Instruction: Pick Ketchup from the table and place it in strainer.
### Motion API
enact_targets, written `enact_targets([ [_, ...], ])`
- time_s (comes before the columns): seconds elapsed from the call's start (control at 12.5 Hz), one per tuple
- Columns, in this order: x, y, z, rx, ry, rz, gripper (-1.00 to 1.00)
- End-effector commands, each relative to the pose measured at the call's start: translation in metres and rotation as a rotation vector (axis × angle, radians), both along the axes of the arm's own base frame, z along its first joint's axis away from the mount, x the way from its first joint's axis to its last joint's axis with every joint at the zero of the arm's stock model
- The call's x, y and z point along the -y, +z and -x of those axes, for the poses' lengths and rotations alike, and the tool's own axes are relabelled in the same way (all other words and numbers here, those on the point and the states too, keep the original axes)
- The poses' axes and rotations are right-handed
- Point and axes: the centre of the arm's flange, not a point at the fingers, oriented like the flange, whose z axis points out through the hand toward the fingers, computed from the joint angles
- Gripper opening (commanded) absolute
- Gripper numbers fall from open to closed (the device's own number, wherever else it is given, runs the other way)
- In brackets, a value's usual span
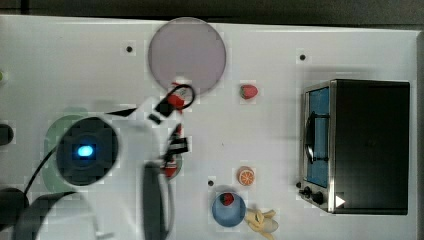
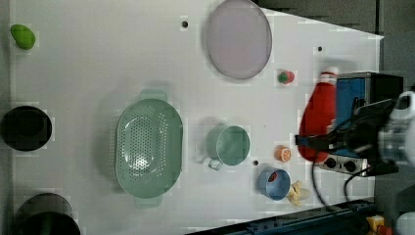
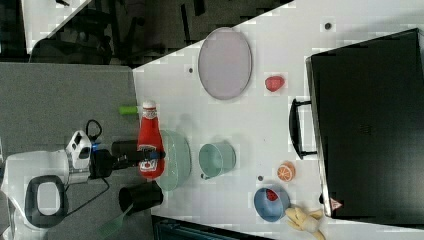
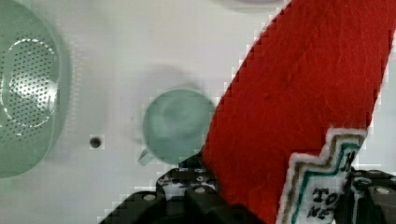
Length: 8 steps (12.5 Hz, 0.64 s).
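Note:
My gripper (image 2: 319, 143) is shut on the Ketchup (image 2: 320, 112), a red squeeze bottle with a white cap, gripping it at the label. The bottle hangs lifted clear of the table. The right view shows the Ketchup (image 3: 149, 142) in the gripper (image 3: 150, 156), beside the strainer (image 3: 179, 160). The strainer (image 2: 147, 147), a pale green oval basket with a perforated bottom, stands on the table holding nothing. In the wrist view the Ketchup (image 4: 303, 93) is close up, with the strainer (image 4: 28, 93) off to one side. In the top view the arm hides most of the strainer (image 1: 50, 137).
A teal cup (image 2: 230, 144) stands beside the strainer. Also on the table are a greyish-pink plate (image 2: 238, 38), a strawberry (image 2: 286, 77), an orange half (image 2: 283, 153), a blue bowl (image 2: 274, 183), a banana (image 2: 298, 192) and a toaster oven (image 1: 367, 145). Black cups (image 2: 24, 127) stand at the table's edge.

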Motion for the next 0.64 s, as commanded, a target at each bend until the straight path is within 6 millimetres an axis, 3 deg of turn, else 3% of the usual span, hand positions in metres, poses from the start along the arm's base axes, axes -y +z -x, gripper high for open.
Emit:
enact_targets([
  [0.08,-0.055,-0.006,0.011,0.03,-0.138,0.005,0.26],
  [0.32,-0.119,-0.029,0.018,0.088,-0.131,-0.045,0.26],
  [0.64,-0.183,-0.079,0.03,0.065,-0.274,-0.135,0.26],
])
